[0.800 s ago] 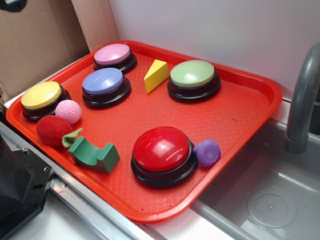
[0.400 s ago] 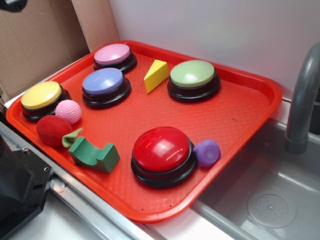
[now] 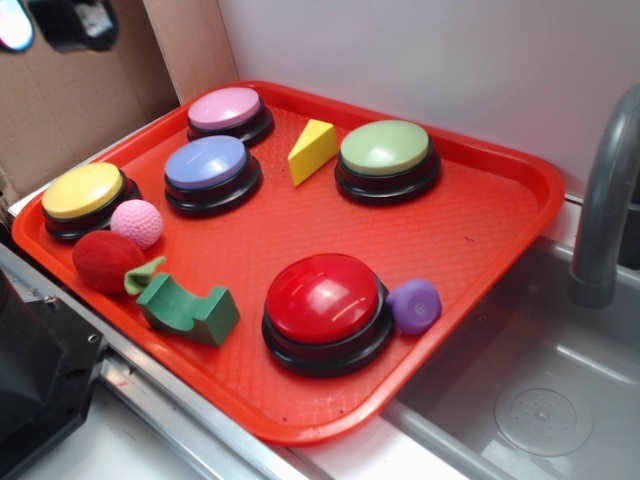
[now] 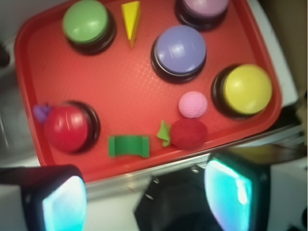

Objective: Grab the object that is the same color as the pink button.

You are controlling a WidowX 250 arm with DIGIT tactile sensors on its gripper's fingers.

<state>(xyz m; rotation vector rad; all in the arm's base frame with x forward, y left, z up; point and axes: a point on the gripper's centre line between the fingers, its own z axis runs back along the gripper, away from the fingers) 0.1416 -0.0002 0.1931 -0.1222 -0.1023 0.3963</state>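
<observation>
A red tray [image 3: 480, 225] sits beside a metal sink [image 3: 540, 400] with a grey faucet [image 3: 605, 190] at the right of the exterior view. The gripper [image 4: 149, 195] hangs high above the near-left edge of the tray, only its dark tip showing at the top left corner of the exterior view; in the wrist view its two fingers [image 4: 65, 204] stand wide apart with nothing between them, framing the tray's edge below. The small pink ball [image 3: 136, 222] lies on the tray at its left side, just beside the yellow button [image 3: 84, 192] and close to the fuzzy red toy [image 3: 105, 260], which sits nearer the tray's edge; whether the ball touches the yellow button's black base cannot be told. The pink button [image 3: 227, 110] stands at the far left corner of the tray, well apart from the ball, with the lavender-blue button [image 3: 207, 165] between them. A yellow wedge [image 3: 312, 152] lies between the pink button and the green button [image 3: 386, 150]. Nearer, a green curved block [image 3: 188, 308] sits just beside the red toy's green leaf, and a big red button [image 3: 325, 300] stands to its right with a purple blob [image 3: 416, 305] touching its right side
</observation>
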